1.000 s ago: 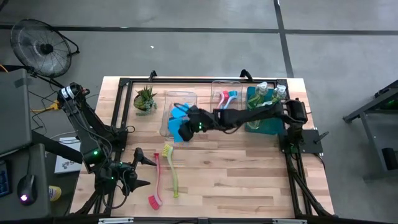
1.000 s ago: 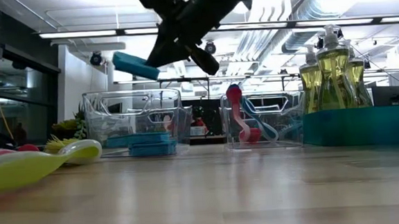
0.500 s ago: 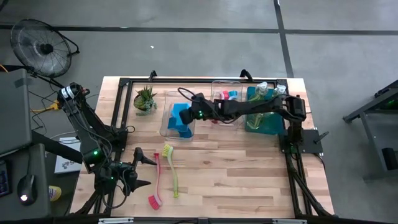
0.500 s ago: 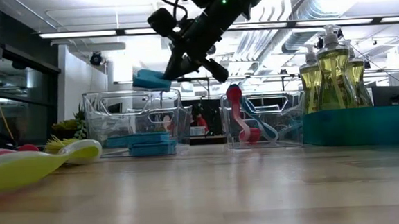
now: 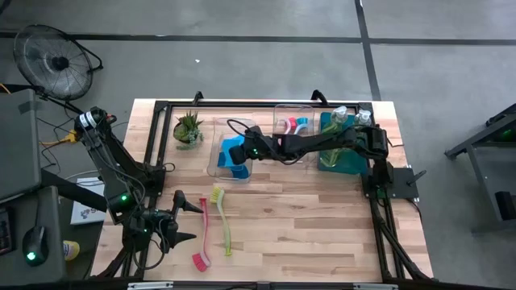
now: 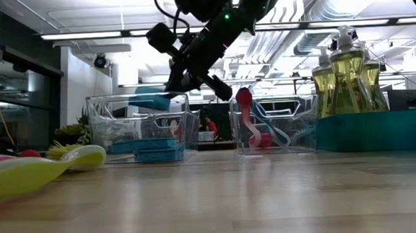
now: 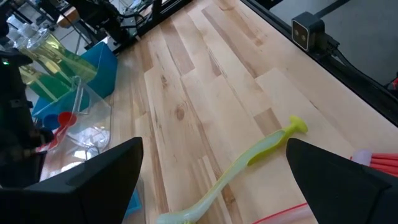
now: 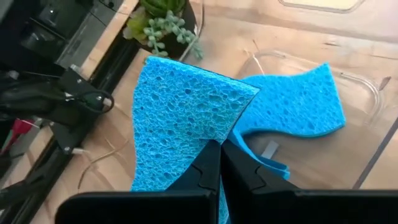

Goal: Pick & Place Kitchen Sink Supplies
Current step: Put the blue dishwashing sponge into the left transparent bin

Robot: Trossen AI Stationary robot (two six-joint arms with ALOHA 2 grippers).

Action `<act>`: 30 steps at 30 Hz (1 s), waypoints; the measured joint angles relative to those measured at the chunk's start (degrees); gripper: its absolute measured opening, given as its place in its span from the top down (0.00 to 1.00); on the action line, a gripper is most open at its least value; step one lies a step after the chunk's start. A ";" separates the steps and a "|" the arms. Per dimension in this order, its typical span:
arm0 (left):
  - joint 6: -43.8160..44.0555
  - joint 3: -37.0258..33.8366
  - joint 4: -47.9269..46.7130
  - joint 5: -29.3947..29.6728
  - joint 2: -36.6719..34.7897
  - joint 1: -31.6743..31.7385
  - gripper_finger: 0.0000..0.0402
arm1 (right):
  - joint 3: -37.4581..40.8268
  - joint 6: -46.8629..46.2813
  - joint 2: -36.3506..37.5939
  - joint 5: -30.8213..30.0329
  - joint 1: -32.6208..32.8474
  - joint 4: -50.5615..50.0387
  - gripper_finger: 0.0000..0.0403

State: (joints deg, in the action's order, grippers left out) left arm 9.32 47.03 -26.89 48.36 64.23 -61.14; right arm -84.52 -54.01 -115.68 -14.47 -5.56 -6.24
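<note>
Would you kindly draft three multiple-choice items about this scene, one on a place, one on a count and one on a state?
1. Where is the right gripper?
A. Over the clear bin holding sponges
B. Beside the fan
C. Over the loose brushes

2. How many dish brushes lie loose on the table?
A. None
B. Two
C. Five

3. What state is the right gripper in?
A. Open and empty
B. Shut on a blue sponge
C. Shut on a soap bottle

Answers:
1. A: in the high view it hangs over the clear bin.
2. B: the red brush and the yellow-green brush.
3. B: its jaws pinch the blue sponge in the right wrist view.
</note>
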 joint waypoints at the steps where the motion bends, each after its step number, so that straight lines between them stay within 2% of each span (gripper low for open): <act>1: 0.00 0.00 0.00 0.00 0.00 0.00 0.03 | -0.01 -0.01 -0.07 -0.01 0.00 0.05 1.00; 10: 0.00 0.00 -0.02 0.57 0.00 0.00 0.03 | -0.01 -0.11 -0.33 1.59 0.30 0.07 1.00; 19: 0.00 0.00 -0.02 0.22 0.00 0.00 0.03 | -0.01 -0.01 -0.31 0.68 1.14 1.54 0.98; 23: 0.00 0.00 -0.02 0.17 0.00 0.00 0.03 | -0.01 0.30 -0.31 0.91 1.25 1.53 0.92; 30: 0.00 0.00 0.00 -0.73 0.00 0.00 0.03 | -0.01 1.47 -0.28 0.91 1.80 1.49 0.74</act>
State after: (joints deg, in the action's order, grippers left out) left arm 9.32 47.03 -26.89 47.63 64.23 -61.14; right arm -84.53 -52.54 -115.96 -13.56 -3.77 -4.75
